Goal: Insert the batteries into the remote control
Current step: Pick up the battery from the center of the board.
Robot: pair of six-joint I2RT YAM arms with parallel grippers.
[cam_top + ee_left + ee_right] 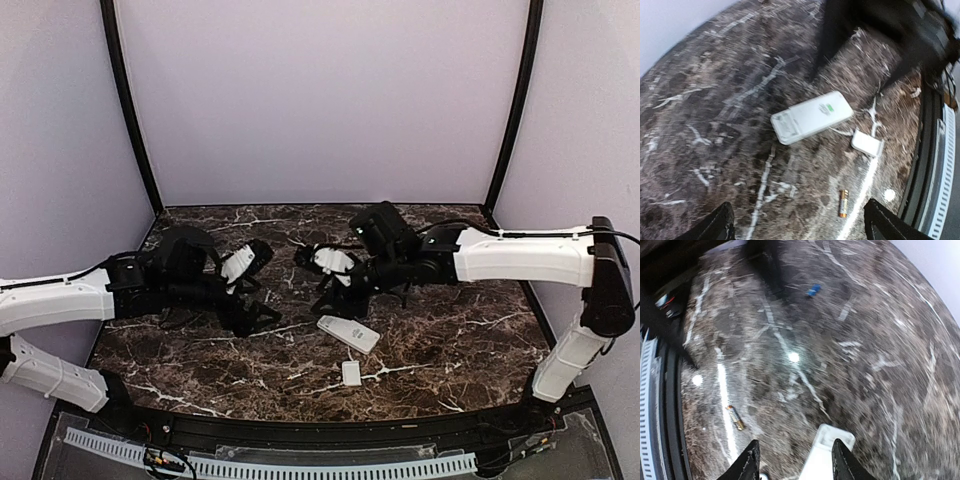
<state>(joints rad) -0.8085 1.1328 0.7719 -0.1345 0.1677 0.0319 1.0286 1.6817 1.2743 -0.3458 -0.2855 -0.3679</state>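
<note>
Both open and empty, the left gripper (797, 217) and right gripper (792, 452) hover; the left should straddle the tan battery (843, 202), lower centre, crosswise.

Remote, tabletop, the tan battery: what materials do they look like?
Slim white rectangular remote control: likely moulded plastic, smooth matte, even colour. Dark veined tabletop: marble look, glossy, with lamp reflections; could be printed laminate. Small tan cylindrical battery: probably a metal can in a shiny wrapper, too blurred to confirm.
</note>
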